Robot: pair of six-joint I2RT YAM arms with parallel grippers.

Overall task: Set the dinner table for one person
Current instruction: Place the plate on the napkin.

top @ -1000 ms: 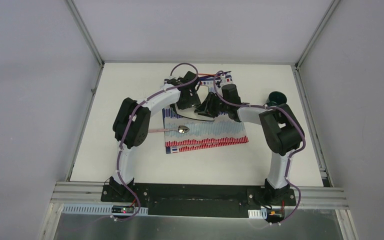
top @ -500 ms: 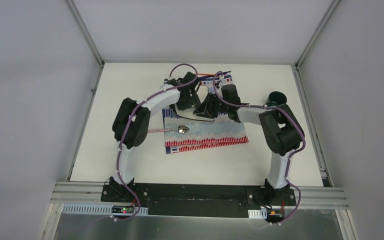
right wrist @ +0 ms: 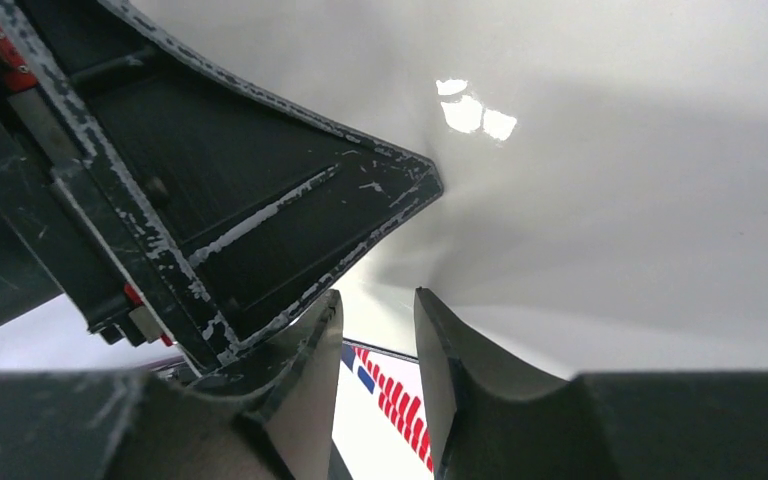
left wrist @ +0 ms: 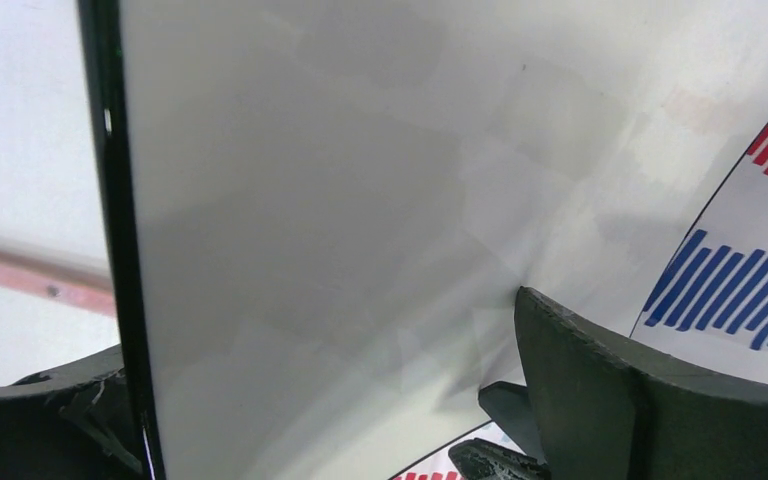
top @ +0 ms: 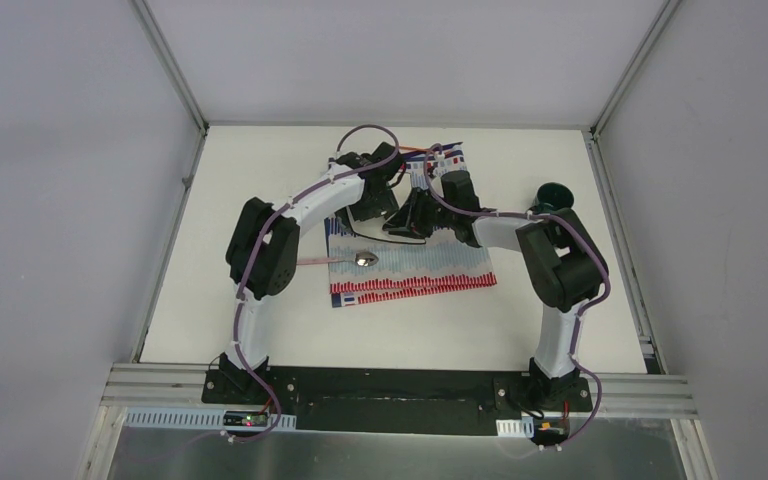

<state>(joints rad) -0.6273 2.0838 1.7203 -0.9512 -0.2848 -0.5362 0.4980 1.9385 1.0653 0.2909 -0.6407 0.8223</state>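
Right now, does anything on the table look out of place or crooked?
Yes. The striped red-blue-white cloth lies skewed on the white tabletop, and the white plate with a black rim is tipped up above it, not lying flat.

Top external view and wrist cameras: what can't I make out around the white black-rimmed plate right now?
Left wrist: the white black-rimmed plate fills the frame, most edges cut off; a pinkish rod at left is blurred.
Right wrist: whether the right gripper pinches the plate; the contact is too close to read.
Top external: plate mostly covered by the left gripper and right gripper; dark round object at far right too small to identify.
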